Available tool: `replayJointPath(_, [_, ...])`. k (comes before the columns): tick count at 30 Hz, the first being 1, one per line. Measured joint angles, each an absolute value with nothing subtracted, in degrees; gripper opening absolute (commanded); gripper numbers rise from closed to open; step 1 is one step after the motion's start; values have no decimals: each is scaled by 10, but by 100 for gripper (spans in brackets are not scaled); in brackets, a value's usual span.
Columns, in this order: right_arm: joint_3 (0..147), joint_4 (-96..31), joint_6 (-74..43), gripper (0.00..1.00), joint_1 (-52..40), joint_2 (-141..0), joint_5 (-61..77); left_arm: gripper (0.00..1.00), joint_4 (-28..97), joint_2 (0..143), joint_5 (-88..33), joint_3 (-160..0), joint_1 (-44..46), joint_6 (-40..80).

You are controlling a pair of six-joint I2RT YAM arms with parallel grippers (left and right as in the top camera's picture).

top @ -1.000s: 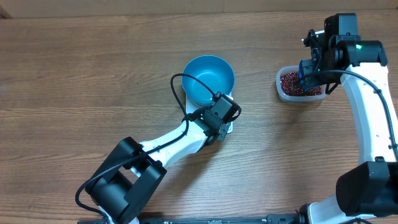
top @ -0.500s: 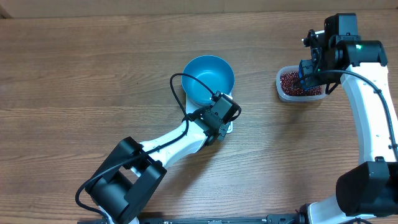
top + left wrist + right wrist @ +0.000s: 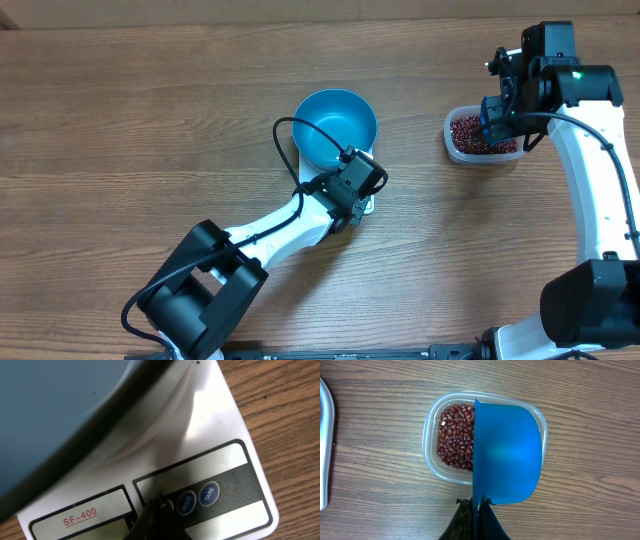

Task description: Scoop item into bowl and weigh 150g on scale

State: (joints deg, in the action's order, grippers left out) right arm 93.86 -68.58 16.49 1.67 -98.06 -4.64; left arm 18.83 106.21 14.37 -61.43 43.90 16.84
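Observation:
The bright blue bowl (image 3: 336,126) (image 3: 50,410) stands on the white scale (image 3: 304,168) (image 3: 215,425). My left gripper (image 3: 358,188) (image 3: 157,507) is shut, and its tip rests on the scale's dark button strip just left of the MODE button (image 3: 186,502). Far right, my right gripper (image 3: 497,118) (image 3: 479,505) is shut on the handle of a small blue scoop (image 3: 507,452). The scoop hangs over a clear tub (image 3: 455,150) (image 3: 432,465) of red-brown beans (image 3: 470,130) (image 3: 455,435). The scoop covers the tub's right half.
The TARE button (image 3: 209,493) sits right of MODE. A pale grey rounded edge (image 3: 325,445) shows at the left border of the right wrist view. Bare wooden tabletop (image 3: 150,120) lies around the scale and the tub.

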Motion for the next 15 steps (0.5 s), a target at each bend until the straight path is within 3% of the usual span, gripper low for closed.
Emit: replayJointPath(15, [939,-686,165,4,17,-981,-47,4,184,1065,142,-614,439,168])
